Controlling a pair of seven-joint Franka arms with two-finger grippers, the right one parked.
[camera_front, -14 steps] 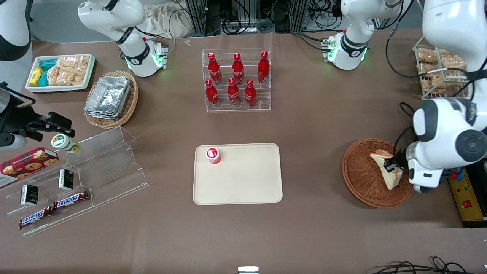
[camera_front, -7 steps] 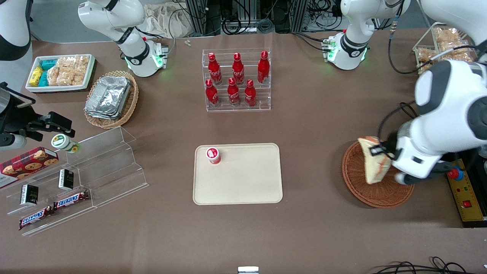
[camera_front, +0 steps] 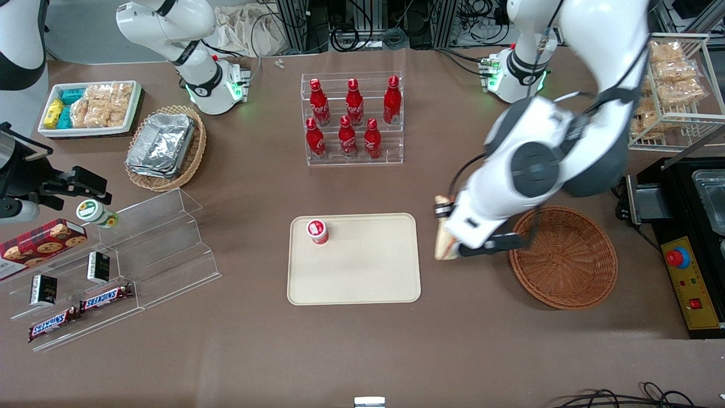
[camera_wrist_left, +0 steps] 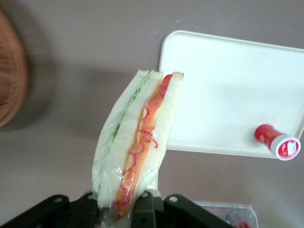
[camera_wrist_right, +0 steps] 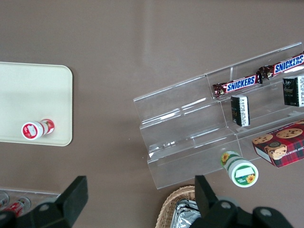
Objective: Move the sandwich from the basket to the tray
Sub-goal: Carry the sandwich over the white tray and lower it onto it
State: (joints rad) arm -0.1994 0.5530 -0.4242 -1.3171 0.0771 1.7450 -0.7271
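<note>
Right of centre in the front view, the gripper point(camera_front: 447, 241) is clamped on the sandwich point(camera_front: 443, 238), between basket point(camera_front: 566, 258) and tray point(camera_front: 362, 272). Carry it level to the tray's bare middle, clear of the red can point(camera_front: 318, 231).

With the tray point(camera_front: 362, 283) as landmark: 1 small capped bottle point(camera_front: 318, 231) stands on it, in the corner toward the parked arm and farther from the front camera. The basket point(camera_front: 572, 266) lies beside the tray, toward the working arm's end. Between them, above the table point(camera_front: 362, 351) and just beside the tray's edge, the gripper point(camera_front: 447, 241) holds the sandwich point(camera_front: 442, 238). A rack of 6 bottles point(camera_front: 352, 119) stands farther from the camera than the tray.
</note>
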